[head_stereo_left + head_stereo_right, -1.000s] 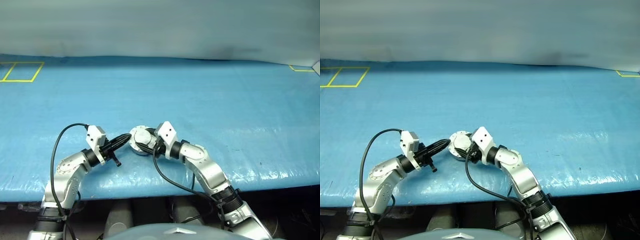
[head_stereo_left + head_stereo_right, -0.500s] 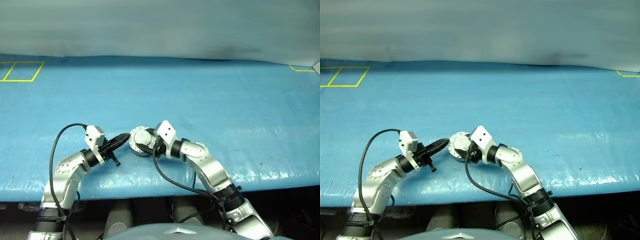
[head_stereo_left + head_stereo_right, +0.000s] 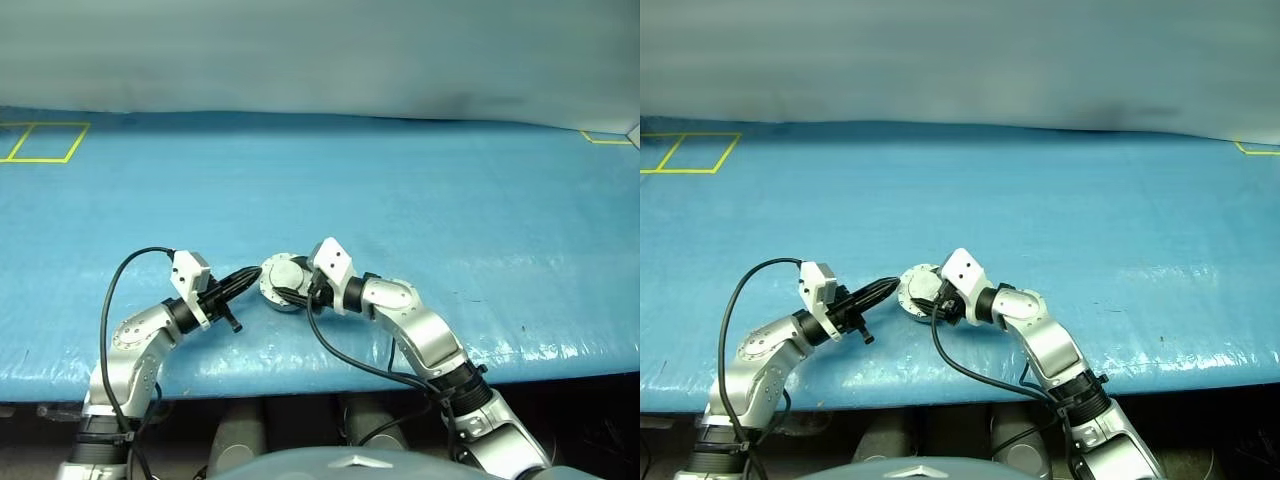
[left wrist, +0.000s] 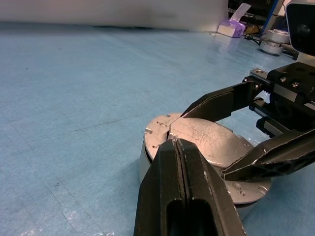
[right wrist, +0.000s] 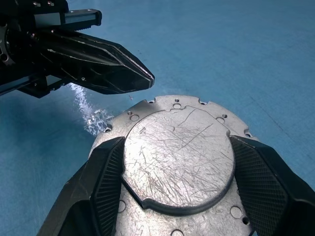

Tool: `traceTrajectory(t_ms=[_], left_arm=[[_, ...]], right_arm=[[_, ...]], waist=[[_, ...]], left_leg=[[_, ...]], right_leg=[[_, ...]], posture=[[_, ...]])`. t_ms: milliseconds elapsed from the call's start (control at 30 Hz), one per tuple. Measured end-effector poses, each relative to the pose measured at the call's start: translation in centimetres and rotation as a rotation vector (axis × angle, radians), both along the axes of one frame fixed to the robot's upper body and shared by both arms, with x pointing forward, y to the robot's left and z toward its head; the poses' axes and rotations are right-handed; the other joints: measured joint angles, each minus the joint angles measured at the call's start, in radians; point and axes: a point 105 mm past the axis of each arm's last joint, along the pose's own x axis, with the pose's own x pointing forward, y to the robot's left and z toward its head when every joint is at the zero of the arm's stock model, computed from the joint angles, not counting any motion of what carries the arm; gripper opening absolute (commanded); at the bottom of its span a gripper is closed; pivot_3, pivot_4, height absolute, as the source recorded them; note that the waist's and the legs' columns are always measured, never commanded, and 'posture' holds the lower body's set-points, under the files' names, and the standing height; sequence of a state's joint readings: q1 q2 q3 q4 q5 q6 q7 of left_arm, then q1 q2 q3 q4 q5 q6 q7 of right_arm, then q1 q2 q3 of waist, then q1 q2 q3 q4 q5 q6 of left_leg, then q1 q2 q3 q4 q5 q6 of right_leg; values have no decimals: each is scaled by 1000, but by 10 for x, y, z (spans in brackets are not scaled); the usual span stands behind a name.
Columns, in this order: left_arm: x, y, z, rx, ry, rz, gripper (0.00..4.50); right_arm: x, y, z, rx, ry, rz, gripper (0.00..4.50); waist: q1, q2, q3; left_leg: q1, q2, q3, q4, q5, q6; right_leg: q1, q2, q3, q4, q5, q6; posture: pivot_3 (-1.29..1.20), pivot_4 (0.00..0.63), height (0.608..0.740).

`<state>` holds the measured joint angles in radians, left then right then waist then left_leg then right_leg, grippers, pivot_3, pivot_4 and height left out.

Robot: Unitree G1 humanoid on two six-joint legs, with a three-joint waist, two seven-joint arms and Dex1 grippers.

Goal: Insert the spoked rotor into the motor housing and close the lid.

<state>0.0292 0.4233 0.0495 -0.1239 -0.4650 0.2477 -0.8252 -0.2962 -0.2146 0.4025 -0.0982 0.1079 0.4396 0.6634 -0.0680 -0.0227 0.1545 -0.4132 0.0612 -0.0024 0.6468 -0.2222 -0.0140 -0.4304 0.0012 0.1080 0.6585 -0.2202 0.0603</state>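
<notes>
No readable text, label, brand or number on anything in these views.

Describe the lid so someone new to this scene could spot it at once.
On the blue table, look near the front edge where the two arms meet. The lid is the round, scratched silver disc there, gripped across its raised centre by the right end effector. Small holes ring its rim; the shut left end effector points at its edge.

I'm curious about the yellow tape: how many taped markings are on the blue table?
2. One yellow marking, two squares side by side, lies at the table's far left corner; a smaller yellow corner mark lies at the far right edge. Others may lie out of frame.
</notes>
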Motion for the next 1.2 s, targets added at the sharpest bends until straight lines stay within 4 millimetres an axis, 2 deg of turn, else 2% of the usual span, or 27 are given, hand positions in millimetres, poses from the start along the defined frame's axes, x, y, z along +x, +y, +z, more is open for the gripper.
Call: traceTrajectory(t_ms=[500, 1200], left_arm=[[0, 0, -2, 1, 10, 12, 0], [1, -6, -3, -6, 13, -2, 0]], right_arm=[[0, 2, -2, -80, -40, 27, 3036], [5, 2, -4, -109, -31, 23, 3036]], waist=[[-1, 0, 0], [-1, 0, -3]], left_leg=[[2, 0, 0, 0, 0, 0], [3, 0, 0, 1, 0, 0]], right_leg=[[1, 0, 0, 0, 0, 0], [2, 0, 0, 1, 0, 0]], posture=[[0, 150, 740], [0, 150, 740]])
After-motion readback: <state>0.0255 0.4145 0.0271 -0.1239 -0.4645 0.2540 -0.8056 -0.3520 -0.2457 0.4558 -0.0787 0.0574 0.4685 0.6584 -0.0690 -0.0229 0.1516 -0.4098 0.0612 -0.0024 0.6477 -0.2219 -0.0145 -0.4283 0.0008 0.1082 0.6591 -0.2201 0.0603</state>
